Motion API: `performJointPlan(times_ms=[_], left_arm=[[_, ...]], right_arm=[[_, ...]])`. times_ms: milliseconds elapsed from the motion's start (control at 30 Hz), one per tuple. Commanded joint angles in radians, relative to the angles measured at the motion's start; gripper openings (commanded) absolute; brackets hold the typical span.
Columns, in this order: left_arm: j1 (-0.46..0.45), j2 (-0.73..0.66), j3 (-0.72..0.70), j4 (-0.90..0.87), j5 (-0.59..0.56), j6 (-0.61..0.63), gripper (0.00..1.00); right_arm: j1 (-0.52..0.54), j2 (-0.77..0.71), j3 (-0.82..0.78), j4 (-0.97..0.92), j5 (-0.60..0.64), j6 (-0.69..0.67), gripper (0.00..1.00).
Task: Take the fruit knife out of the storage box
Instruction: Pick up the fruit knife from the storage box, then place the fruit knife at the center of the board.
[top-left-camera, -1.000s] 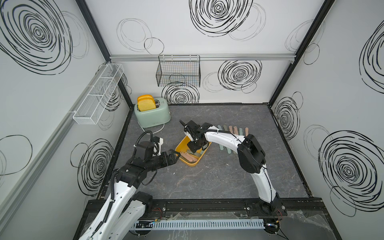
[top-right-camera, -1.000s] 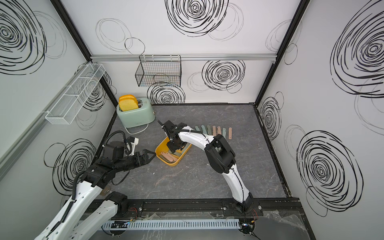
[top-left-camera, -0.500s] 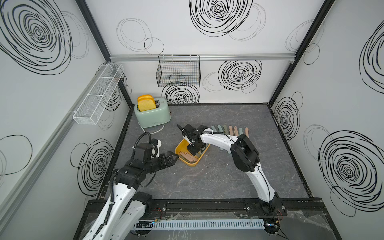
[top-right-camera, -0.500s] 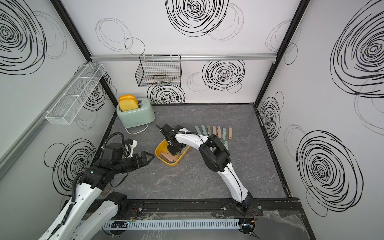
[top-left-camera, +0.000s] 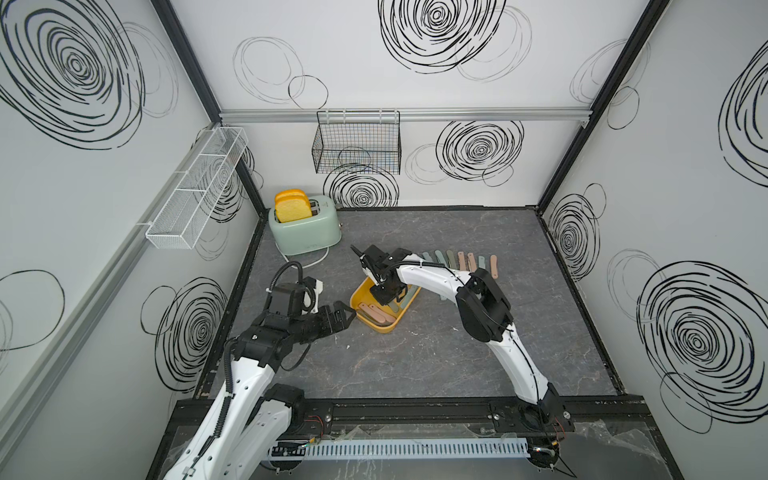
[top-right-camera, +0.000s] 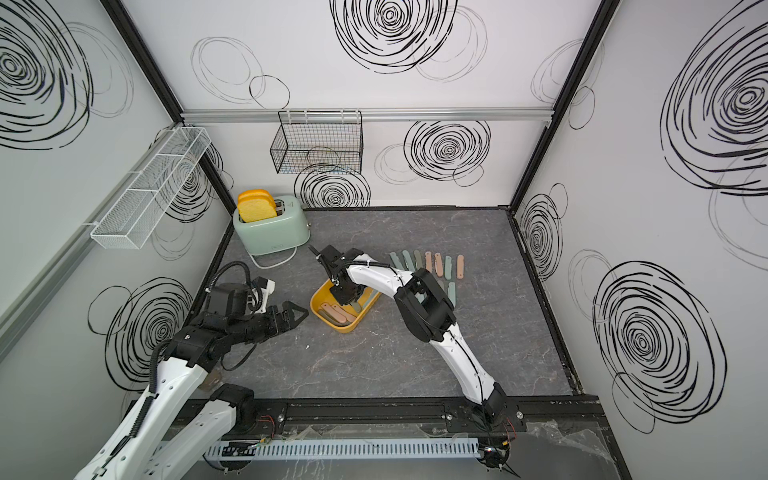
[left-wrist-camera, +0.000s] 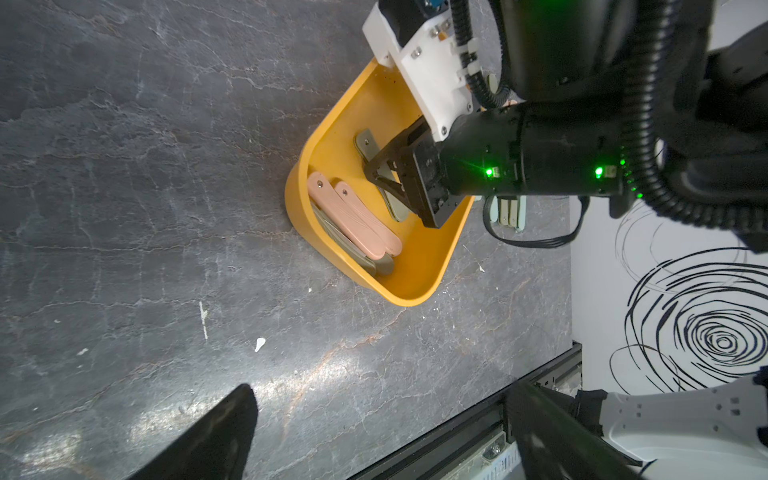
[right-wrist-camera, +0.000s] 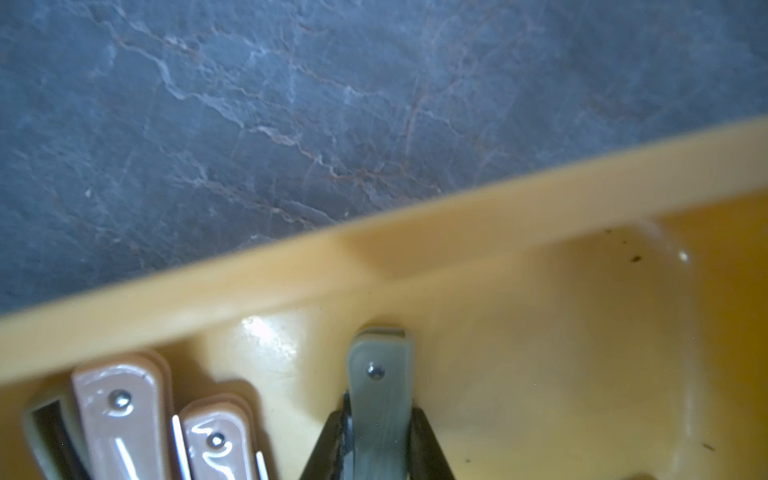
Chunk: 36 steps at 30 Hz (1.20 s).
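The right hand (top-left-camera: 388, 293) reaches into the smooth yellow plastic box (top-left-camera: 385, 329) with round corners and pinches a flat, pale green knife (right-wrist-camera: 380, 399) between its black fingers (right-wrist-camera: 328, 440). The knife is inside the box, beside two pink knives (left-wrist-camera: 353, 216). The left hand (top-left-camera: 343, 319) hangs wide open near the box, over the grey stony table (top-left-camera: 457, 365).
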Motion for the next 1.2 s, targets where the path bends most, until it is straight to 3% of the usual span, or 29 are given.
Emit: performJointPlan(times_ms=[0, 367, 800, 1167], left_arm=[[0.009, 0.015, 0.032, 0.055, 0.029, -0.016, 0.98], [-0.054, 0.168, 0.115, 0.2, -0.001, -0.073, 0.98], [-0.197, 0.315, 0.177, 0.324, -0.051, -0.114, 0.98], [-0.37, 0.53, 0.301, 0.428, -0.071, -0.121, 0.98]], right_arm=[[-0.011, 0.038, 0.041, -0.068, 0.001, 0.021, 0.16], [-0.055, -0.009, 0.162, -0.115, -0.037, 0.058, 0.16], [-0.169, -0.136, 0.131, -0.114, -0.074, 0.075, 0.16], [-0.37, -0.378, -0.21, -0.002, -0.116, 0.096, 0.16]])
